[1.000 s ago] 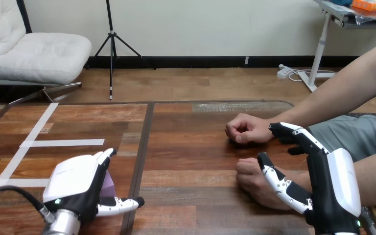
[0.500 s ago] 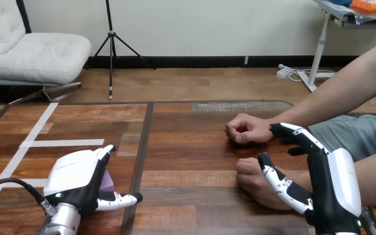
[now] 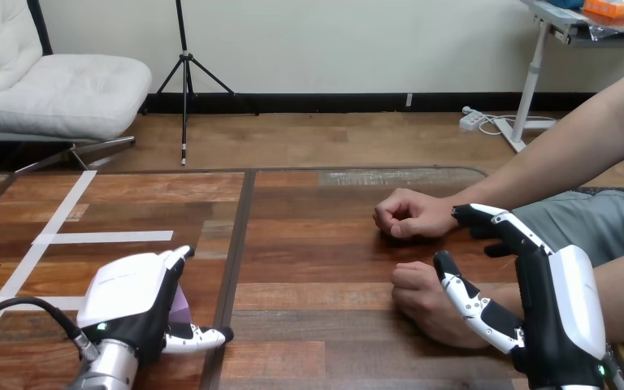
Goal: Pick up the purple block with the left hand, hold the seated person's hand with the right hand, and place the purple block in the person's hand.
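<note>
Purple block (image 3: 180,303) sits under the left hand (image 3: 127,294), whose fingers and thumb are spread open.

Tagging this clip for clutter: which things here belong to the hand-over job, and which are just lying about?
Job:
purple block, partly covered by the left hand
right hand, fingers partly bent, beside the person's nearer hand

Lying about:
white tape strips on the table
person's farther hand, a fist resting on the table, probably not involved
</note>
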Controlling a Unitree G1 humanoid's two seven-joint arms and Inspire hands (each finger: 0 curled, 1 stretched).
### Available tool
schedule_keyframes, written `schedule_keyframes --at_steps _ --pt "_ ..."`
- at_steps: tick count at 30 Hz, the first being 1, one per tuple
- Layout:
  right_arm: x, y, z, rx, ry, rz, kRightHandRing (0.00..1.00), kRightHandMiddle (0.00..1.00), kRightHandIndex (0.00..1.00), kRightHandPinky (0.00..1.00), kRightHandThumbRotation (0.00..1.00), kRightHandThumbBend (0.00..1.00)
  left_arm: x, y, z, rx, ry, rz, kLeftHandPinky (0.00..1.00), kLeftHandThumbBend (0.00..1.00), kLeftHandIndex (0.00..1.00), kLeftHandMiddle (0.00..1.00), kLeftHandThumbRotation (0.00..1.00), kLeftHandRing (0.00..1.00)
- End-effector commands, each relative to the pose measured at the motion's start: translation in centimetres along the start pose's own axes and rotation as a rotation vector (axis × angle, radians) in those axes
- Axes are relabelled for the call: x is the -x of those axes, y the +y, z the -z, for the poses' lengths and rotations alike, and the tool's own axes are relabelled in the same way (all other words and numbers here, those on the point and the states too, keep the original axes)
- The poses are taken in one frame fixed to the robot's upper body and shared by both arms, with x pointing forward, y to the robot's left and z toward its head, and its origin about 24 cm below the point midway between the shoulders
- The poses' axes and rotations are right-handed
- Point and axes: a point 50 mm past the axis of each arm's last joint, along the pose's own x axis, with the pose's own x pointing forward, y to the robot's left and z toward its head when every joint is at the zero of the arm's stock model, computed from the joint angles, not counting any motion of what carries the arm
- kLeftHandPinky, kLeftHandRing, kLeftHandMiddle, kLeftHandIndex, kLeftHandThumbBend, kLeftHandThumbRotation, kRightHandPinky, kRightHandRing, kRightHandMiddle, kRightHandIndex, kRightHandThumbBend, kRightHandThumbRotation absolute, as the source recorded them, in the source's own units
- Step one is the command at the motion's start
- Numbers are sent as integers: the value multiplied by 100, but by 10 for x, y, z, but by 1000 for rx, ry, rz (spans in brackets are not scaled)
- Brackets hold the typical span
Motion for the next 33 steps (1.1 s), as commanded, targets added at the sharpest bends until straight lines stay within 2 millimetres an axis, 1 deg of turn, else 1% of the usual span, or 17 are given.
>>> schedule_keyframes --at_steps 1,8,14,23,33 --pt "-20 -9 -14 7 -104 48 71 73 71 63 40 40 -14 22 -6 -38 -24 -77 82 74 89 90 42 88" --pt "-19 -10 -13 8 -104 42 71 73 71 64 40 40 -16 19 -5 -62 0 -57 83 72 89 90 43 89" --pt "-19 -11 -13 6 -104 40 70 73 71 62 41 40 -17 17 -4 -89 28 -32 84 73 90 91 43 90" --pt "-18 -11 -12 14 -104 35 70 73 71 62 40 40 -19 15 -1 -119 77 1 87 74 92 93 41 92" --pt "-17 -12 -11 22 -100 30 70 72 71 62 40 40 -22 13 1 -158 122 32 90 74 95 95 41 93"
